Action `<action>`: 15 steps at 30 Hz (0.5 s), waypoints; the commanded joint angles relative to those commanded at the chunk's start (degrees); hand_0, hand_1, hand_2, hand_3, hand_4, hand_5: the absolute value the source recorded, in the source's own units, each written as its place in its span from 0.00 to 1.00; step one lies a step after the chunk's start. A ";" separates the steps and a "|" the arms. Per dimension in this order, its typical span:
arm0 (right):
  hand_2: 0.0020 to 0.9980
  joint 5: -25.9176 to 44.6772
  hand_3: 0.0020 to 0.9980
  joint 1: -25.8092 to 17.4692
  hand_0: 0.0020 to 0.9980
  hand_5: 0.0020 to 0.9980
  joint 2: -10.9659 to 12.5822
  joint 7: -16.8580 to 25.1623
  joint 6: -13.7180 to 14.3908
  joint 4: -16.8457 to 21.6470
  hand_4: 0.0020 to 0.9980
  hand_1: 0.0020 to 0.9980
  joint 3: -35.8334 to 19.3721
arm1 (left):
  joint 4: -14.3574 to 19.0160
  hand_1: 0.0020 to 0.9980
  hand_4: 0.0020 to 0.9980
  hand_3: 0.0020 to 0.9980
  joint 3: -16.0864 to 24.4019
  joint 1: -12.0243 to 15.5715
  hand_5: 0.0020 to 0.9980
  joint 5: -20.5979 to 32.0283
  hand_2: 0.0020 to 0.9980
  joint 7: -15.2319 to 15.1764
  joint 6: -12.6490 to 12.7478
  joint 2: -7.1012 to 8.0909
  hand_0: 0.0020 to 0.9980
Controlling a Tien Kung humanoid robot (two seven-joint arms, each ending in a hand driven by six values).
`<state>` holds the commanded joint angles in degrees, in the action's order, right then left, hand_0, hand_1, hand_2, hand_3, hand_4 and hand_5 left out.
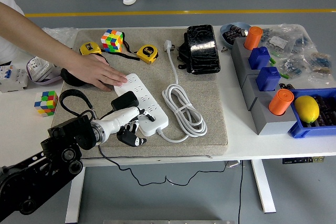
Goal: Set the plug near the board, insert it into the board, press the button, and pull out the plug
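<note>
Black plug (125,100) is sitting on the white board (143,102), centre-left of frame, apparently seated; left hand (127,125) is being held at the board's near end, fingers curled, grasp unclear; board is being steadied by a person's hand (100,72), likely for the pull

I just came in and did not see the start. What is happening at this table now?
The robot's left hand is at the near end of the white power strip, fingers curled beside the black plug adapter that sits on the strip. A person's hand presses flat on the strip's far end, holding it on the grey mat. The strip's own white cable lies coiled beside it. The right arm is out of view.
</note>
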<state>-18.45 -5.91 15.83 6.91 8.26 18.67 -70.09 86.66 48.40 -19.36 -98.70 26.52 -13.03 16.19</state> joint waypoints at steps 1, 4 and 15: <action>0.55 0.00 0.51 -0.02 0.55 0.37 0.00 0.00 -0.01 0.00 0.87 0.59 -0.04 | 0.52 0.09 0.79 0.83 0.26 0.09 0.00 0.56 0.15 -0.06 -0.08 0.13 0.06; 0.55 0.02 0.51 -0.04 0.55 0.37 -0.04 0.01 -0.01 -0.03 0.87 0.59 -0.09 | 2.37 0.09 0.79 0.83 1.36 0.51 0.00 3.31 0.15 -0.53 -0.25 0.63 0.06; 0.55 -0.04 0.51 0.07 0.55 0.37 -0.11 0.05 0.00 0.01 0.87 0.59 -0.18 | 0.59 0.12 0.73 0.60 4.44 2.02 0.06 11.26 0.24 -14.42 9.95 1.17 0.15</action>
<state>-18.49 -5.84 15.72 6.97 8.26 18.68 -70.27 87.25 52.84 -17.33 -87.44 12.11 -3.08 17.36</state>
